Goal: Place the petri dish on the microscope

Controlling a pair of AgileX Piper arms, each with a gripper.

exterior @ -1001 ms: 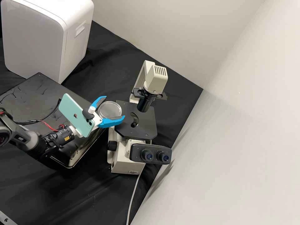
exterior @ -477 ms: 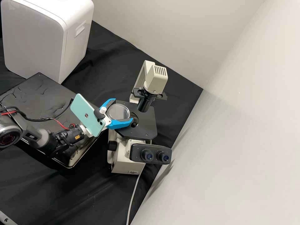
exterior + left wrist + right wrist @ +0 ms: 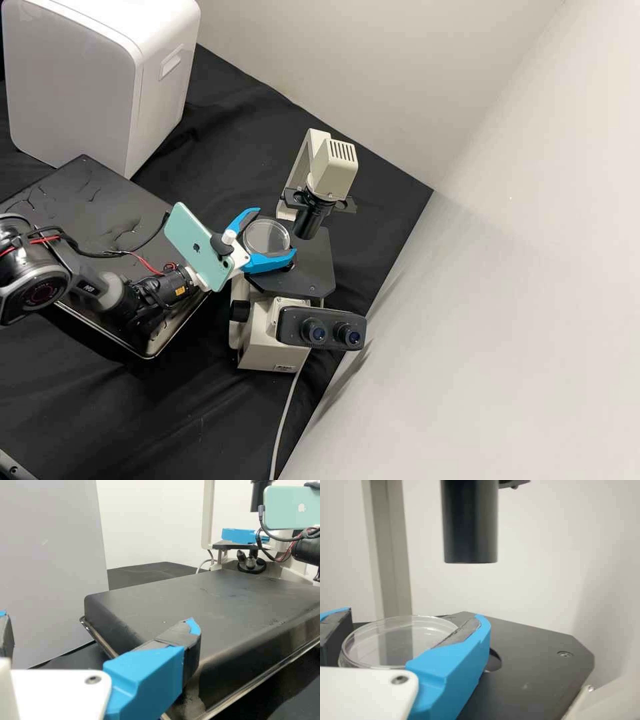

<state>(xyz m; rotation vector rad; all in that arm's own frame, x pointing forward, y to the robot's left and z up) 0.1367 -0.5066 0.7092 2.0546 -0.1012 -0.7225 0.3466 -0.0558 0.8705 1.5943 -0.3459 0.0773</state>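
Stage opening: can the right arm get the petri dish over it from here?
Probably yes. The right end effector holds the petri dish just short of the stage opening, bare stage ahead; the condenser tube hangs well above.

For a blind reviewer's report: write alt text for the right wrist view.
The right gripper holds a clear petri dish between its blue fingers, over the black microscope stage. A dark cylindrical tube hangs above the stage, with a pale wall behind.
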